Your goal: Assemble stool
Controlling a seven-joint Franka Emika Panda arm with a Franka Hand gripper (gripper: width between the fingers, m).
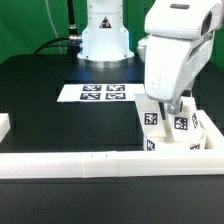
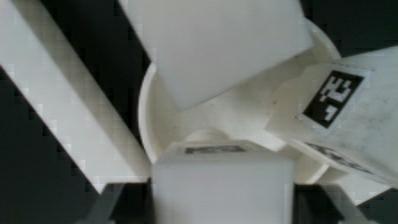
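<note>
The round white stool seat [image 1: 196,134] lies at the exterior view's right, in the corner formed by the white rails. Chunky white legs with black-and-white tags [image 1: 152,119] stand on it. My gripper [image 1: 171,107] is right above the seat and is shut on a white leg [image 2: 217,185]. In the wrist view the leg fills the gap between my dark fingers [image 2: 118,200] and points down onto the seat [image 2: 169,120]. Another tagged leg [image 2: 334,95] stands beside it. The held leg shows below the gripper body in the exterior view.
A long white rail [image 1: 80,165] runs along the front and also shows in the wrist view [image 2: 54,95]. A short rail piece [image 1: 4,128] lies at the exterior view's left. The marker board [image 1: 103,92] lies before the robot base [image 1: 105,38].
</note>
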